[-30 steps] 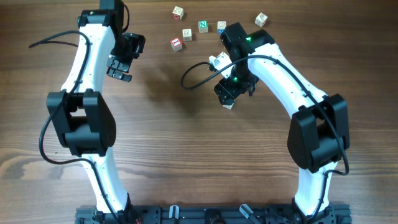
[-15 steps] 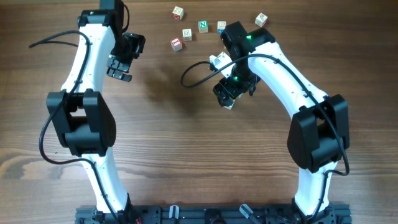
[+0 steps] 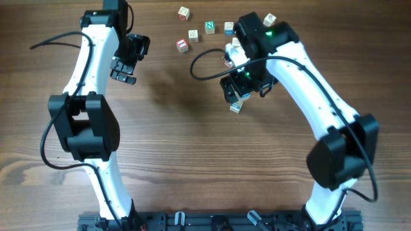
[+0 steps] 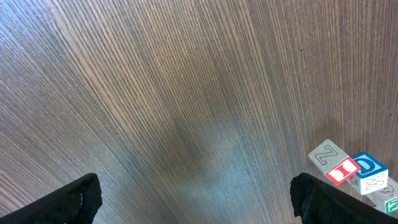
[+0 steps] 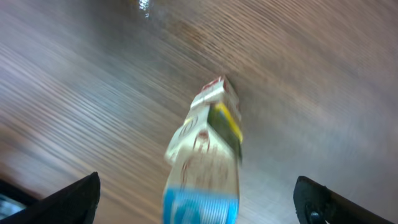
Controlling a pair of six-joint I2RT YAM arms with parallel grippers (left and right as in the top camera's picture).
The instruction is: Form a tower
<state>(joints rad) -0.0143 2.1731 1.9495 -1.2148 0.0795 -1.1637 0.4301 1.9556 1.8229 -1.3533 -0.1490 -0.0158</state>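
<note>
Nearest us, the tower (image 5: 208, 155) stands on the table (image 3: 180, 141), blurred but showing blue and yellow faces. The right gripper (image 3: 239, 92) is above it, jaws spread wide and clear of it on both sides. Farther back, the left gripper (image 3: 123, 71) hangs with jaws equally spread, and loose cubes (image 3: 192, 35) lie scattered beyond.

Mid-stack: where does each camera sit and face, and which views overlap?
Overhead: fixed above the brown wooden table, facing straight down; both white-and-black arms show, left gripper and right gripper.
Left wrist: on the left arm, facing down at bare wood; dark fingertips fill the lower corners.
Right wrist: on the right arm, facing down onto the blurred tower of pale wooden letter cubes; fingertips at both corners.
Shared: overhead and right wrist see the tower; overhead and left wrist, loose letter cubes.
</note>
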